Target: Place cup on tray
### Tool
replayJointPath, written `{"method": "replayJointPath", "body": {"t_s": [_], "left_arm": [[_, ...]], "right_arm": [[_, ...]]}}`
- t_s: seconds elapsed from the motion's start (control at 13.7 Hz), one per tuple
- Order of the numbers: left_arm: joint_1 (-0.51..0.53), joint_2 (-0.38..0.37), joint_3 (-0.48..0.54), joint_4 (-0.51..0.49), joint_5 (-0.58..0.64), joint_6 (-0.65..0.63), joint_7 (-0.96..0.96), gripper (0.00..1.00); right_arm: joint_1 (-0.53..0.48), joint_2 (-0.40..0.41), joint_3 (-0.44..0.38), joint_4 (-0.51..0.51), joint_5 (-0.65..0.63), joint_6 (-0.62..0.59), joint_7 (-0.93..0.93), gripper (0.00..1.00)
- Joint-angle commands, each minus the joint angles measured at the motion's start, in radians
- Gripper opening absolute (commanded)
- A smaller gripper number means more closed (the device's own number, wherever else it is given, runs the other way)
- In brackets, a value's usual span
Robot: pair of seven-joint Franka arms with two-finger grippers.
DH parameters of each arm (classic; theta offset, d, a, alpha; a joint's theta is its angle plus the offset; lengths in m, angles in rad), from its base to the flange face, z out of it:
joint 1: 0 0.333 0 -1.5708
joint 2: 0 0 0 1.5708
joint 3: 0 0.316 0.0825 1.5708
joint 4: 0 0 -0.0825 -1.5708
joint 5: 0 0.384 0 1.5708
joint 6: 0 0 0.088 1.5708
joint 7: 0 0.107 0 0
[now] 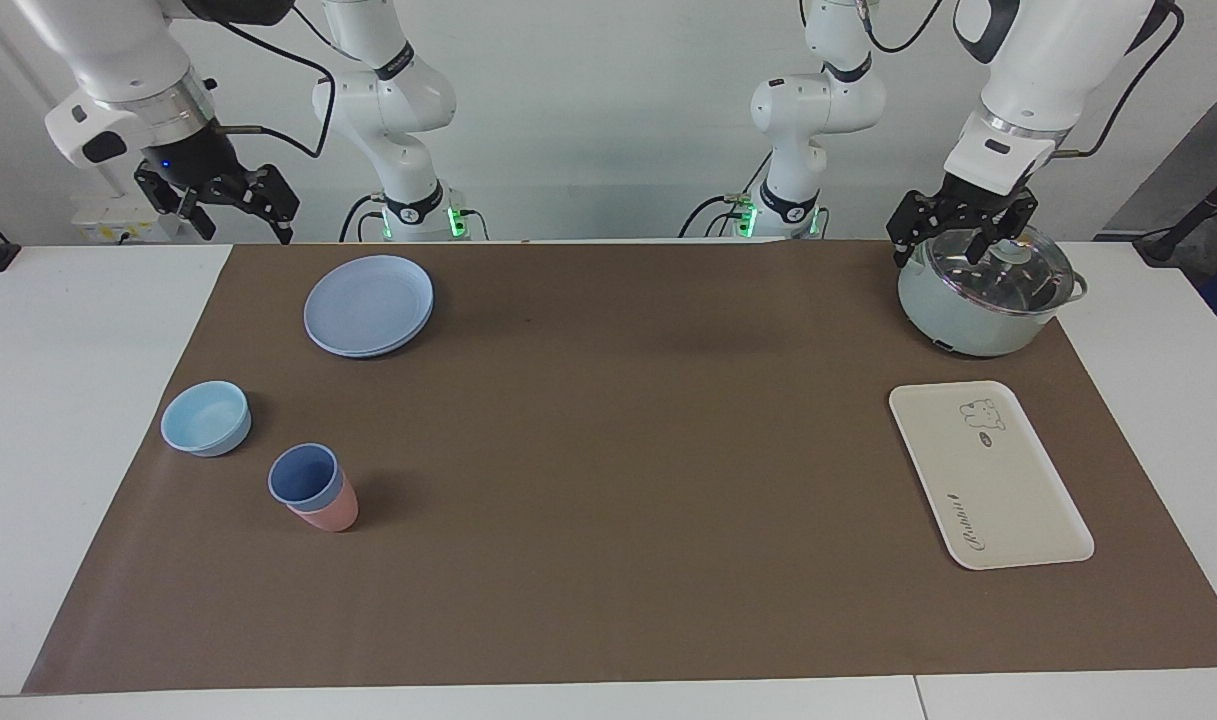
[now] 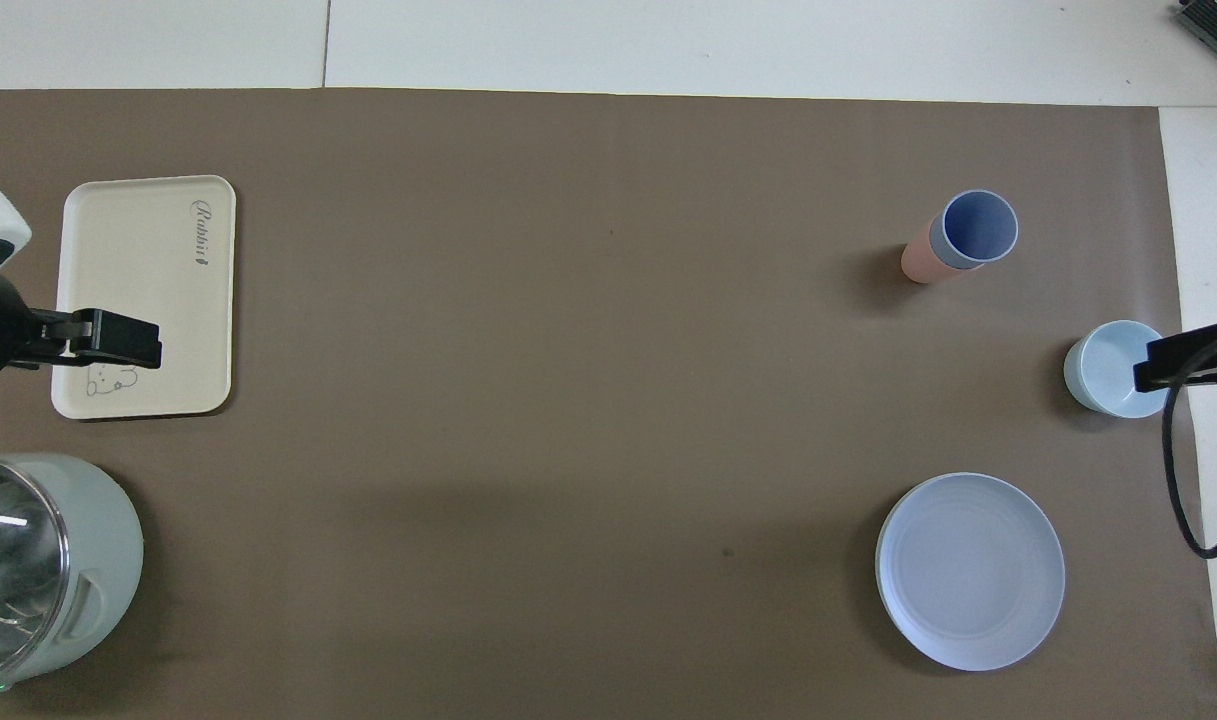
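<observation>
Grippers first: the left end effector (image 1: pixel 961 232) hangs high in the air near the tray, at the left arm's end of the worktop (image 1: pixel 68 420); its fingers are spread apart and hold nothing. The right end effector (image 1: pixel 230 203) hangs in the air at the right arm's end, above the near edge of the brown mat (image 1: pixel 608 500); its fingers are apart.

Nearest the robots on the mat are the pot and, toward the right arm's end, the round blue plate (image 1: pixel 369 304). Farther from the robots than the pot lies the tray (image 1: pixel 988 475), flat and unloaded, its bear drawing at the nearer end and its lettering at the farther end. Farther than the plate sits the light-blue bowl (image 1: pixel 206 418). Farthest out stands the cup (image 1: pixel 306 476), upright with its mouth open upward, nested inside the salmon-pink tumbler (image 1: pixel 330 513), whose lower part shows beneath it. The stacked pair stands just beside the bowl and well apart from the tray.
</observation>
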Motion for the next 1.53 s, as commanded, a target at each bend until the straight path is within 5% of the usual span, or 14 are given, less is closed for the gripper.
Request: {"method": "replayJointPath", "body": {"t_s": [0.0, 0.36, 0.51, 0.8, 1.17, 1.46], "left_arm": [[0.000, -0.019, 0.002, -0.017, -0.008, -0.004, 0.015, 1.00], [0.002, -0.019, 0.002, -0.015, -0.008, -0.003, 0.015, 1.00], [0.000, -0.019, 0.002, -0.015, -0.008, -0.001, 0.010, 1.00], [0.000, -0.019, 0.002, -0.015, -0.008, -0.003, 0.002, 1.00], [0.003, -0.019, 0.002, -0.017, -0.008, -0.001, 0.015, 1.00], [0.005, -0.019, 0.004, -0.016, -0.008, -0.001, 0.012, 1.00]], "right_arm": [[0.006, -0.016, -0.001, -0.016, -0.020, 0.000, 0.023, 1.00], [0.000, -0.018, -0.001, -0.021, -0.006, 0.012, 0.014, 1.00], [-0.006, -0.034, -0.001, -0.088, -0.006, 0.130, -0.023, 1.00], [-0.069, -0.051, -0.010, -0.266, 0.013, 0.421, -0.427, 1.00], [-0.180, -0.019, -0.011, -0.432, 0.258, 0.695, -0.901, 1.00], [-0.190, 0.190, -0.011, -0.452, 0.693, 0.926, -1.338, 1.00]]}}
